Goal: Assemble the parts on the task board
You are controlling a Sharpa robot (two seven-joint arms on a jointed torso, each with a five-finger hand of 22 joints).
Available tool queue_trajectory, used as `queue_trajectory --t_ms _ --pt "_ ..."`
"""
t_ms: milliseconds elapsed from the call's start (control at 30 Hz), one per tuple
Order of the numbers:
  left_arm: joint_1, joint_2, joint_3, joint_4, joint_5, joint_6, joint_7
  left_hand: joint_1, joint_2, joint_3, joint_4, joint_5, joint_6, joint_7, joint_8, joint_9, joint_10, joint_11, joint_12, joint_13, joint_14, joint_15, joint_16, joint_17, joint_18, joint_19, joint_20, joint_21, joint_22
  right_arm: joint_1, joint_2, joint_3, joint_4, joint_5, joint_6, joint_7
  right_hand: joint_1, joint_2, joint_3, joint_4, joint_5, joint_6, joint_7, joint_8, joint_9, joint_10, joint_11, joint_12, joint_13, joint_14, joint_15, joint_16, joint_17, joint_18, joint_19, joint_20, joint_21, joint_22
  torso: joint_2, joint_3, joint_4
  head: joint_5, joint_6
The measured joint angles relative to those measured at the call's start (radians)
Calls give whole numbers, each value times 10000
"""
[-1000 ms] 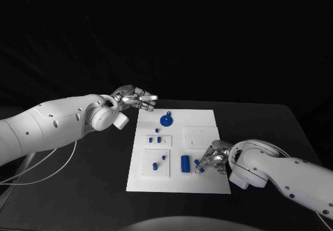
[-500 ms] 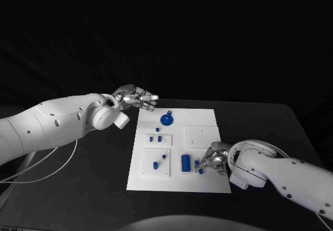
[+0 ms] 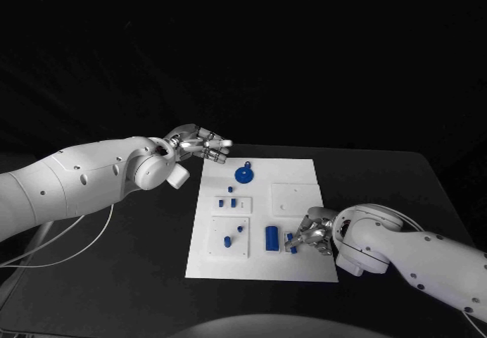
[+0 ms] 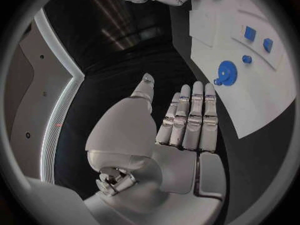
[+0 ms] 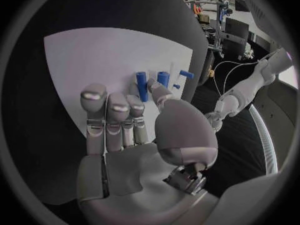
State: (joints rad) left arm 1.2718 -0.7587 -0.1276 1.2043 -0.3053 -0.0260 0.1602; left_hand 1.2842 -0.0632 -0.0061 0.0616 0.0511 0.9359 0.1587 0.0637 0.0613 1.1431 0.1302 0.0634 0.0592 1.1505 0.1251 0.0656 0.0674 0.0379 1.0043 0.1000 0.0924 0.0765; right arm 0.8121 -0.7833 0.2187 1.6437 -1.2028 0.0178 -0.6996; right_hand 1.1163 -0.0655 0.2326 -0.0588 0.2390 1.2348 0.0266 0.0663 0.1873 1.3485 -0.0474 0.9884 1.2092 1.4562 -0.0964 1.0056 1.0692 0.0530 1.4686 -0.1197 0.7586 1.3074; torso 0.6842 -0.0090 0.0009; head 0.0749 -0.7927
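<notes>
Now, at centre left of the head view, we see the left hand hovering empty, fingers straight, beside the task board's far corner. At lower right, the right hand touches a small blue part; whether it grips, we cannot tell.

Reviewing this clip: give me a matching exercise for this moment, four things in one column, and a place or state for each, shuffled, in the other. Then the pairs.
Things:
1. left hand
2. right hand
3. round blue part
4. upright blue block

Places or states:
A. on the far part of the task board
B. over the board's near right edge, fingers at a small blue part
C. holds nothing, off the board's far left corner
D. stands on the board just left of the right hand

Pairs: 1-C, 2-B, 3-A, 4-D
</notes>
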Motion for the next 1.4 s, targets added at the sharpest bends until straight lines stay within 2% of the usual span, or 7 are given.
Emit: queue_trajectory --t_ms 100,367,533,900,1200,1333,1400 --pt "0 -2 -7 0 -2 4 -6 0 0 0 0 0 0 0 0 0 0 0 0 0 0 0 0 0 -1 0 0 0 0 0 18 -3 -3 -25 -7 0 -90 -90 29 238 -270 23 21 1 -6 27 -27 0 1 0 0 0 0 0 0 0 -38 0 1 -1 1 4 1" --pt "0 -8 -22 0 -8 11 -25 0 0 0 0 0 0 0 0 0 0 0 0 0 0 0 0 0 0 0 0 0 0 -4 40 -11 25 -32 -61 -6 -158 -506 187 1299 -789 112 27 -1 49 47 -46 52 49 0 0 0 -1 1 0 0 -38 0 1 0 1 41 7" --pt "0 -13 -29 -2 -11 13 -37 0 0 0 0 0 0 0 0 0 0 0 0 0 0 0 0 0 0 0 0 0 0 -7 31 -15 83 -32 -106 -37 -146 -597 184 1663 -1000 130 9 -5 74 98 -27 52 52 0 1 0 13 0 0 0 -38 0 1 0 1 47 8" --pt "0 -20 -38 -2 -20 13 -64 0 0 0 0 0 28 -27 0 0 0 0 0 0 0 0 0 0 0 -36 36 0 0 -7 30 -16 112 -24 -147 -66 -107 -741 188 1788 -1190 131 8 -5 121 98 -26 52 59 -1 0 0 11 1 -1 0 -38 0 0 -2 1 63 -13" --pt "0 -37 -41 -2 -38 18 -92 0 0 0 0 0 27 -27 0 0 0 0 0 0 0 0 0 1 0 -36 36 0 0 -6 -94 -14 170 6 -67 -51 35 -1041 84 1799 -1542 130 9 -5 122 97 -26 51 43 -1 1 0 -5 0 -1 1 -38 0 0 0 -6 58 7" --pt "0 -45 -43 -2 -44 22 -103 0 0 0 0 0 27 -27 0 0 0 0 0 0 0 0 0 0 0 -36 36 0 0 -10 -216 -11 227 64 62 -48 27 -1166 -750 2048 -1230 130 9 -5 141 98 -26 51 25 -1 1 1 -5 0 -1 1 -38 0 0 2 -7 56 12" --pt "0 -46 -44 -3 -47 25 -109 0 0 0 0 0 27 -27 0 0 0 0 0 0 0 0 0 0 0 -36 36 0 4 -24 -283 -10 272 111 142 -42 96 -1118 -1120 2201 -1070 130 9 -5 153 97 -26 51 12 -1 1 -40 -14 1 -1 1 -38 0 0 5 -11 56 17"
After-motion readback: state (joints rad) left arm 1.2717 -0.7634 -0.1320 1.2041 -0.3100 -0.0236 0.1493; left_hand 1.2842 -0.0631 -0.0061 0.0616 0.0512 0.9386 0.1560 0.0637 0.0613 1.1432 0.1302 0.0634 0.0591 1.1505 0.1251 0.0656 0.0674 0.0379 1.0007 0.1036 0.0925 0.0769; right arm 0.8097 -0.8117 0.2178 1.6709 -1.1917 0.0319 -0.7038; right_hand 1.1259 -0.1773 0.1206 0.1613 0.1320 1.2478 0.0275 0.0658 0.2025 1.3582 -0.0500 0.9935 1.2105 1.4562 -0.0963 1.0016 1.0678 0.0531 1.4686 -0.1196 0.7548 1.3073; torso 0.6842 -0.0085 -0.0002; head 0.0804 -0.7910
